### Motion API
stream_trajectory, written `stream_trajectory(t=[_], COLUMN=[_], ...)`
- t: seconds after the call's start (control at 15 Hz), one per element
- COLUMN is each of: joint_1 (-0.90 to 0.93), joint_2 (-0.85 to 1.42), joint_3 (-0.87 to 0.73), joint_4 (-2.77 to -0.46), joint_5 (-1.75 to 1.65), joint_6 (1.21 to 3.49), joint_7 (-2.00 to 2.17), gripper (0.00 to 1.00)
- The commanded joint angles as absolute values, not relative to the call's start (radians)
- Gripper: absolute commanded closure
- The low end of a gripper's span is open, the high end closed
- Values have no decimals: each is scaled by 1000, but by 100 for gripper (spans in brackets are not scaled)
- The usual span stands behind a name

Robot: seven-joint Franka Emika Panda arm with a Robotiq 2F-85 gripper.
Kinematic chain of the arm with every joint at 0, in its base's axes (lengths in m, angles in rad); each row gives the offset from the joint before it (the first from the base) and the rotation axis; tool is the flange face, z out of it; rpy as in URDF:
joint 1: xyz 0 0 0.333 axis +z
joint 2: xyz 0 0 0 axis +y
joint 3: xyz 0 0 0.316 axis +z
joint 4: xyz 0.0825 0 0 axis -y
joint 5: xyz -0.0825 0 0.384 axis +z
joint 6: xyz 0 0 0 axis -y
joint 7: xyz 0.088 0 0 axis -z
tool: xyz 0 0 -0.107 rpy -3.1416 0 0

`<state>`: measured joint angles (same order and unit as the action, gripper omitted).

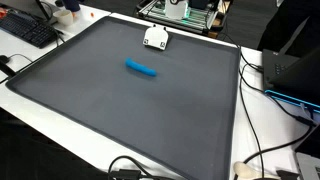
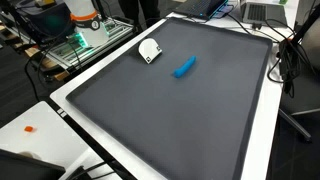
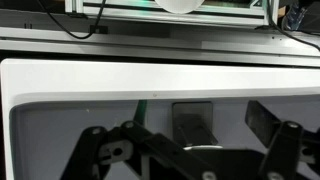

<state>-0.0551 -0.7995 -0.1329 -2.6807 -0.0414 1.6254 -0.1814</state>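
In the wrist view my gripper (image 3: 230,115) hangs open over the edge of a large dark mat (image 3: 90,115). Its two dark fingers (image 3: 193,122) stand wide apart with nothing between them. A blue cylinder-shaped object (image 1: 141,68) (image 2: 184,67) lies on the mat in both exterior views, away from the edges. A small white object with dark marks (image 1: 155,38) (image 2: 149,50) sits near the mat's far edge. I cannot make out the arm or gripper in either exterior view. The blue object does not appear in the wrist view.
The mat (image 1: 120,110) covers most of a white table (image 1: 262,125). A keyboard (image 1: 28,30) lies at one corner. Cables (image 1: 262,80) and a laptop (image 1: 300,75) sit along one side. An aluminium frame (image 3: 160,15) stands beyond the table edge.
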Motion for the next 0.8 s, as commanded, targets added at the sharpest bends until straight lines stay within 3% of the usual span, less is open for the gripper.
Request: stream_trajectory(t=[0.0, 0.2, 0.73], joint_1=[-55, -55, -28], joint_2=[-799, -798, -655], joint_3=[-132, -132, -21], joint_4=[-2678, -2678, -2754], joint_5=[-41, -41, 326], joint_6=[1622, 1622, 1962], joint_7=[-181, -181, 141], gripper=[0, 0, 0])
